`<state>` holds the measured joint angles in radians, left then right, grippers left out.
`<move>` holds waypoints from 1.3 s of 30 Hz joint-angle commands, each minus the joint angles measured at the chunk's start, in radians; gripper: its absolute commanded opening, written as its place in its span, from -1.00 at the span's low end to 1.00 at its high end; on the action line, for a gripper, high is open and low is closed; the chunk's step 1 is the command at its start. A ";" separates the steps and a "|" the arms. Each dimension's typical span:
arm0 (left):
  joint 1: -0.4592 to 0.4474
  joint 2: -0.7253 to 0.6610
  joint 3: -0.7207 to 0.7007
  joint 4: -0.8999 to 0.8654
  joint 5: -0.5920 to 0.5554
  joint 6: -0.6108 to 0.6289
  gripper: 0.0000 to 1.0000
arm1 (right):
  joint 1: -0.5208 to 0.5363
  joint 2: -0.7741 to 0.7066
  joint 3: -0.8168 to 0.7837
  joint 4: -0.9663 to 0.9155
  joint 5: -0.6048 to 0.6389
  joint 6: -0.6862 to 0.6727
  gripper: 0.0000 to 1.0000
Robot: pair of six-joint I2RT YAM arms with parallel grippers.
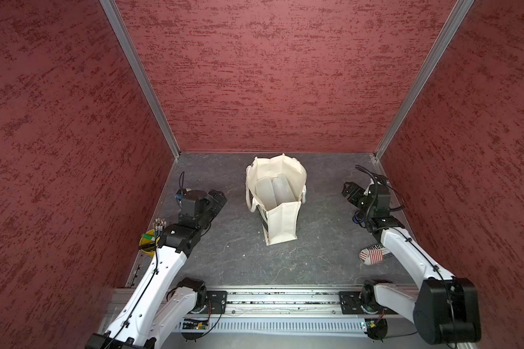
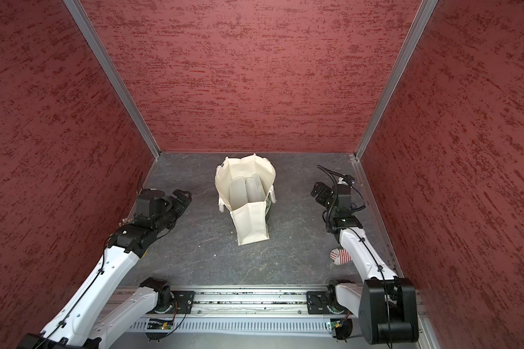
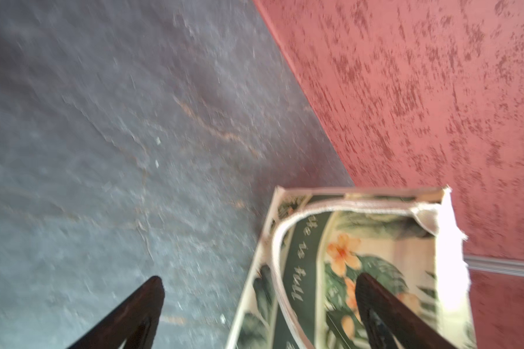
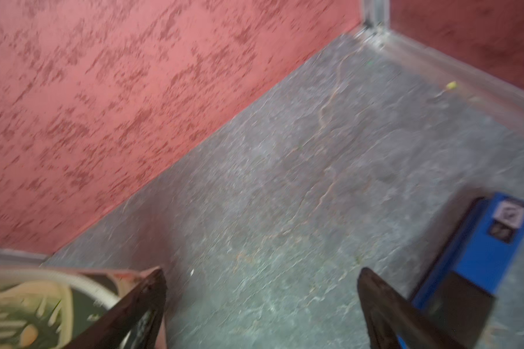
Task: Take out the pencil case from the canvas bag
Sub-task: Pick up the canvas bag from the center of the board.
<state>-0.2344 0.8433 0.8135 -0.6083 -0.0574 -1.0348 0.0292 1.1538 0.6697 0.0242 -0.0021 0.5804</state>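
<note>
The cream canvas bag [image 1: 281, 225] [image 2: 252, 225] stands upright and open-mouthed mid-table in both top views. Two grey oblong cases [image 1: 265, 193] [image 1: 284, 189] stand on end inside it; I cannot tell which is the pencil case. My left gripper [image 1: 219, 198] [image 2: 183, 196] hovers to the bag's left, open and empty. The left wrist view shows the bag's leaf-and-flower side [image 3: 345, 256] beyond the left gripper [image 3: 260, 282]. My right gripper [image 1: 348, 192] [image 2: 316, 190] is open to the bag's right, over bare table [image 4: 262, 275]. A corner of the bag [image 4: 28, 308] shows beside one finger.
A yellow cup of pens [image 1: 147, 241] sits under the left arm at the left wall. A red-and-white striped pouch [image 1: 372, 255] [image 2: 339, 256] lies under the right arm. A blue box [image 4: 490, 241] lies close to the right gripper. Red walls enclose three sides.
</note>
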 commanded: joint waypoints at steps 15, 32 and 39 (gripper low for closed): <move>-0.275 0.024 0.106 0.028 0.180 -0.290 0.99 | 0.004 -0.099 -0.020 -0.113 -0.095 0.018 0.98; -0.509 0.319 0.388 -0.088 -0.003 -0.233 0.99 | 0.004 -0.151 0.009 -0.172 -0.089 -0.012 0.98; -0.539 0.342 0.392 -0.126 -0.025 -0.229 0.99 | 0.004 -0.141 -0.009 -0.155 -0.101 0.003 0.98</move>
<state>-0.7601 1.1740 1.1770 -0.6670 -0.0364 -1.2850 0.0292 1.0145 0.6659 -0.1471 -0.0971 0.5697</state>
